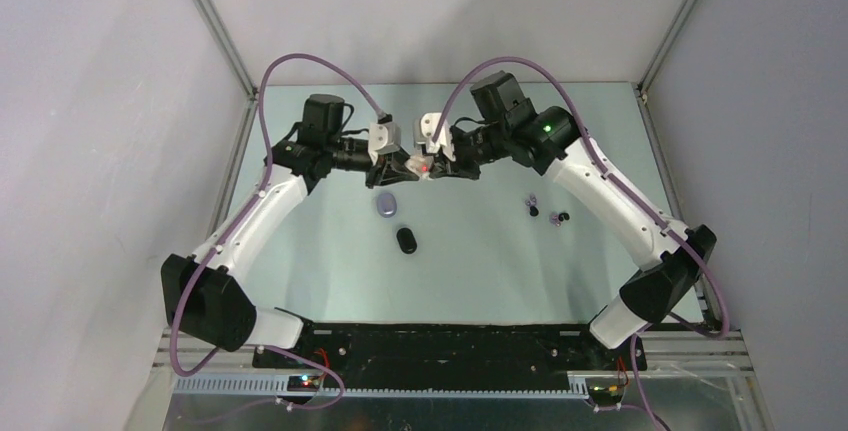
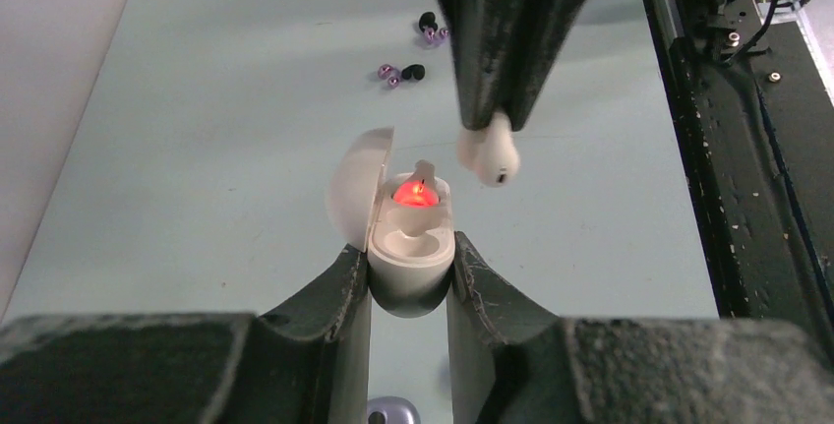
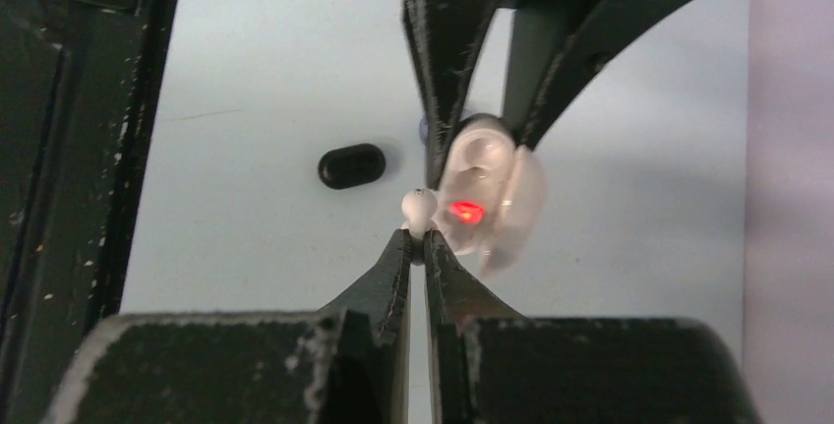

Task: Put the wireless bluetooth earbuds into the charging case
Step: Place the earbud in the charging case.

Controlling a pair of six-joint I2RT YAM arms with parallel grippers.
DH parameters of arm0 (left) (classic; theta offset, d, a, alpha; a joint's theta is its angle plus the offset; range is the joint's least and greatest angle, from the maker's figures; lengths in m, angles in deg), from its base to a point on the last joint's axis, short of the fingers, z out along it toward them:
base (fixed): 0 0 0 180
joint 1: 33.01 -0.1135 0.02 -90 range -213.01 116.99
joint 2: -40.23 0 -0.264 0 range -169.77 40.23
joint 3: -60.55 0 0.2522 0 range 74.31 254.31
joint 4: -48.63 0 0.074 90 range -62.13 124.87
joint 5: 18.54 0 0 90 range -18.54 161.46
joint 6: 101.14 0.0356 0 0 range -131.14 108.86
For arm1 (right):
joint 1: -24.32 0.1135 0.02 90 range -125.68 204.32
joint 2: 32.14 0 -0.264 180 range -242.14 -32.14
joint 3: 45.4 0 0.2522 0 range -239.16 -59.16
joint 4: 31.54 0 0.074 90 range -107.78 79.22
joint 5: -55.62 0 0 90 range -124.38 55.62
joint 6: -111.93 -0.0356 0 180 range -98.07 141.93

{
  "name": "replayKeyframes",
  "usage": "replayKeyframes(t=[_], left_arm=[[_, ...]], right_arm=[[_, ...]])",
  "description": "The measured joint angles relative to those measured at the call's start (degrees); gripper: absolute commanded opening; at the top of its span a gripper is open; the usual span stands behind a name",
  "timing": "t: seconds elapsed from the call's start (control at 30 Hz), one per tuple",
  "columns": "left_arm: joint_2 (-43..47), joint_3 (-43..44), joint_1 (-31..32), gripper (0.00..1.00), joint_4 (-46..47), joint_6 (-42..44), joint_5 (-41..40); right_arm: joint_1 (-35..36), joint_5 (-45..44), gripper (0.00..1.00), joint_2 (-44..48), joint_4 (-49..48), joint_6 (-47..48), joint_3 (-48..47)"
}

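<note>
My left gripper (image 2: 411,262) is shut on an open white charging case (image 2: 411,247), held above the table with its lid (image 2: 356,188) swung to the left; a red light glows inside and one white earbud (image 2: 421,173) sits in it. My right gripper (image 3: 418,239) is shut on a white earbud (image 3: 418,208), which hangs just right of and above the case in the left wrist view (image 2: 490,153). In the top view both grippers meet at the far middle, left (image 1: 400,164) and right (image 1: 440,163). Black and purple earbuds (image 2: 398,73) lie on the table.
A closed lavender case (image 1: 386,203) and a closed black case (image 1: 406,239) lie on the table below the grippers. Loose black and purple buds (image 1: 545,211) lie to the right, under my right arm. Grey walls enclose the table on three sides.
</note>
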Motion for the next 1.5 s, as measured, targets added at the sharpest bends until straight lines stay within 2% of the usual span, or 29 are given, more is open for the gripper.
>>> replayKeyframes(t=[0.3, 0.8, 1.1, 1.5], left_arm=[[0.0, 0.07, 0.35, 0.0, -2.91, 3.17, -0.9], [0.04, 0.85, 0.72, 0.0, -4.81, 4.85, -1.44], [0.04, 0.85, 0.74, 0.0, -4.72, 4.2, -1.42], [0.09, 0.85, 0.74, 0.0, -2.69, -0.76, -1.46]], right_arm=[[0.61, -1.11, 0.03, -1.27, -4.76, -3.61, -2.38], [1.64, -2.38, 0.03, -2.32, -6.14, -5.88, -2.32], [2.1, -3.52, 0.02, -2.49, -6.97, -6.4, -2.21], [2.14, -4.76, 0.02, -2.36, -8.61, -6.14, 0.61]])
